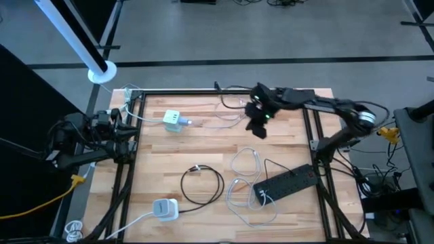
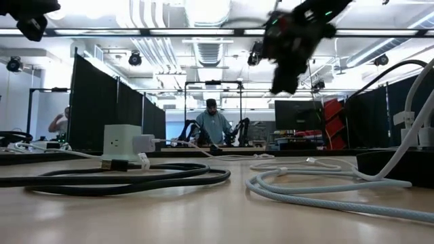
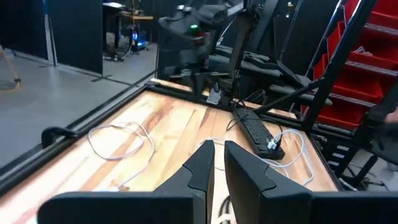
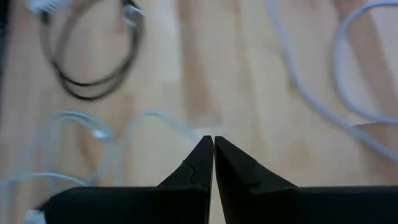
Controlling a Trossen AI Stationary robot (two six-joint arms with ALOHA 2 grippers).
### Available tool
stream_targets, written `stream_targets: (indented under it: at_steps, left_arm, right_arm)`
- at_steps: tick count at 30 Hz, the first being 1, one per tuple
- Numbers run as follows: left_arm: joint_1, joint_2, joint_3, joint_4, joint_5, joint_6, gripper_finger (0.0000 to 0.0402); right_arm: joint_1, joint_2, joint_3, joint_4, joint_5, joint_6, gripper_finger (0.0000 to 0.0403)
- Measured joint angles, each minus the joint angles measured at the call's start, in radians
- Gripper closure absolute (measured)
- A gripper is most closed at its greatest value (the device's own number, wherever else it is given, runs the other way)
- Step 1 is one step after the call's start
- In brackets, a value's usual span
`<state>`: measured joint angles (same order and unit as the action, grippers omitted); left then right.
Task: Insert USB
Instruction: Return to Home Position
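**Right gripper shut in the air, USB cables lying loose**

The right gripper (image 1: 257, 126) hangs above the far middle of the wooden table (image 1: 203, 146), fingers pressed together on nothing; the left gripper (image 3: 217, 155) waits at the left edge, nearly closed, empty; white USB cables (image 1: 245, 163) coil beside the black power strip (image 1: 288, 184); a white charger cube (image 1: 174, 121) sits far left.

The pale striped wooden table top (image 1: 203, 146) looks smooth with a light sheen. The long black plastic power strip (image 1: 288, 181) is matt. The thin white cable (image 2: 319, 183) looks braided, the coiled black cable (image 1: 202, 184) rubbery and smooth.
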<state>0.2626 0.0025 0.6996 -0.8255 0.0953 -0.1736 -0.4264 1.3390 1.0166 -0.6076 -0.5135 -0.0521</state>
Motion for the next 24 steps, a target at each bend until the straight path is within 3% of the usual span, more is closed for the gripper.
stream_targets:
  at_steps: [4, 9, 12, 15, 18, 24]
  left_arm:
    - [0.000, 0.008, -0.016, -0.053, -0.026, -0.057, 0.0377]
    - [0.000, 0.028, -0.023, -0.060, -0.026, -0.072, 0.0377]
    - [0.000, 0.031, -0.024, -0.046, -0.027, -0.084, 0.0377]
    - [0.000, 0.034, -0.033, 0.007, -0.049, -0.202, 0.0377]
    - [0.000, 0.034, -0.068, 0.136, -0.052, -0.201, 0.0377]
    - [0.000, 0.026, -0.183, 0.386, 0.001, -0.071, 0.0377]
  right_arm:
    - [0.100, -0.259, -0.220, 0.330, 0.036, 0.248, 0.0403]
    - [0.271, -0.538, -0.463, 0.735, 0.294, 0.436, 0.0403]
    - [0.378, -0.654, -0.560, 0.817, 0.476, 0.453, 0.0403]
    - [0.460, -0.724, -0.618, 0.830, 0.599, 0.419, 0.0403]
    - [0.513, -0.763, -0.679, 0.900, 0.630, 0.340, 0.0403]
    - [0.533, -0.822, -0.877, 1.294, 0.561, 0.288, 0.0403]
